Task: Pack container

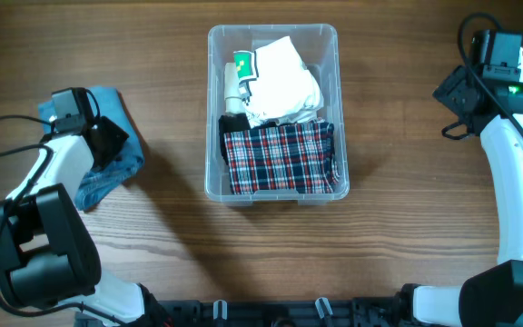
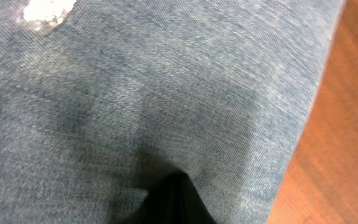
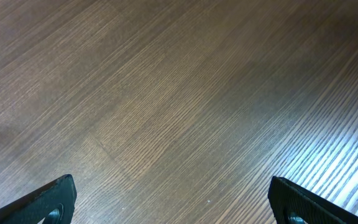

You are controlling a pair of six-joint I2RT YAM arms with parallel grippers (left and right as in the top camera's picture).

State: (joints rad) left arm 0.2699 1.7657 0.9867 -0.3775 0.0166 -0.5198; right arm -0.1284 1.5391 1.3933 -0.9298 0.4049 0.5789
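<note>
While the left end effector (image 1: 107,141), shut at the frame's left, seems only to rest on the jeans (image 1: 107,182), it should grip them and lift high so the denim clears the rim of the container (image 1: 212,109) at centre, which holds plaid cloth (image 1: 278,159) and white cloth (image 1: 284,77). At the upper right, the right end effector (image 3: 173,202) gapes wide and empty over the worktop (image 1: 407,227).
</note>
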